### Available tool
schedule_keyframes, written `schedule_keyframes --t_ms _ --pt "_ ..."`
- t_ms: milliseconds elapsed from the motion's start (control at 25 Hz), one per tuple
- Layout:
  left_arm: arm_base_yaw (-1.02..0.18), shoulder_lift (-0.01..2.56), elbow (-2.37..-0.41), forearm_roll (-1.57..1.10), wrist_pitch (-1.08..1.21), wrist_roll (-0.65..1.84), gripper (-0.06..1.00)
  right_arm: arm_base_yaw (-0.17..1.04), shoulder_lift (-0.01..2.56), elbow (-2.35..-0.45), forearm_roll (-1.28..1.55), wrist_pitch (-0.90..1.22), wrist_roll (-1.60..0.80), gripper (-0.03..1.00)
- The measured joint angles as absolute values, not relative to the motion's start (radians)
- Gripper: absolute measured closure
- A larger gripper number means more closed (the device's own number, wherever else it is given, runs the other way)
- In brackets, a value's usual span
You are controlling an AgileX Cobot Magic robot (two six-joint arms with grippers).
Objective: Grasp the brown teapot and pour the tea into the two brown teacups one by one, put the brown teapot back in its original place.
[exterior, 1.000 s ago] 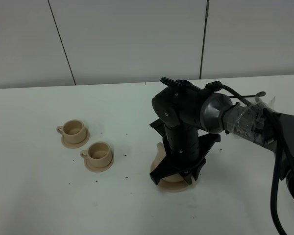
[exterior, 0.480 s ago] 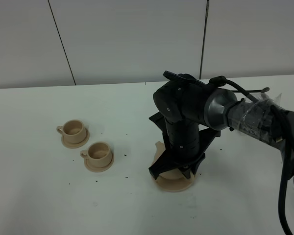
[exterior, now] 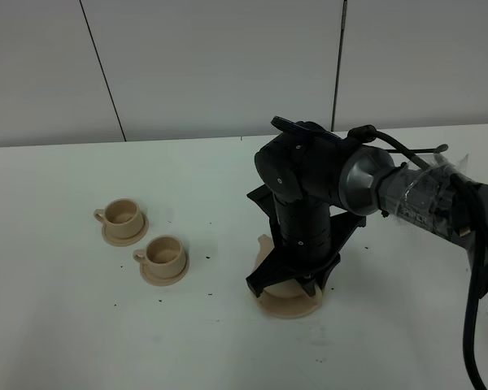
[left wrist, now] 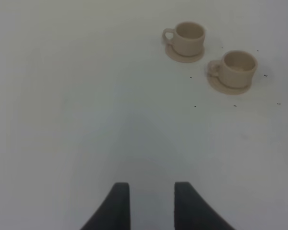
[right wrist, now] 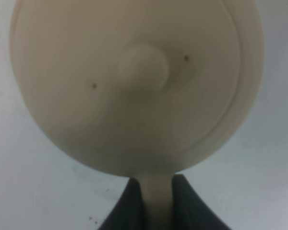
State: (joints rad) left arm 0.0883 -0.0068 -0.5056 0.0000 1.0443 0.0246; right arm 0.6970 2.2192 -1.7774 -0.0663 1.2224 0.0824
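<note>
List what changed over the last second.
The right arm rose slightly and shifted toward the right of the high view, then settled. The right gripper stays shut on the handle of the brown teapot, which remains over its saucer. The far teacup and near teacup are unmoved.

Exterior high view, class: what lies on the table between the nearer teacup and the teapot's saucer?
Only bare white table with a few dark specks separates that teacup from the saucer, as the exterior high view shows.
</note>
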Motion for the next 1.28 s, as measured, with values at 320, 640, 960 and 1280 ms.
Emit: schedule_keyframes --t_ms 320,640,960,1280 --pt "0.088 -0.007 -0.506 0.0 1.044 0.024 0.65 0.697 2.219 -1.777 -0.066 1.222 0.082 0.88" --pt "0.088 -0.007 -0.506 0.0 1.044 0.024 0.65 0.697 2.219 -1.777 -0.066 1.221 0.091 0.88" --pt "0.088 -0.007 -0.506 0.0 1.044 0.024 0.65 0.697 2.25 -1.777 -0.063 1.231 0.091 0.88" --pt "0.088 -0.007 -0.506 0.0 1.044 0.023 0.65 0.697 2.25 -1.777 -0.062 1.231 0.105 0.87"
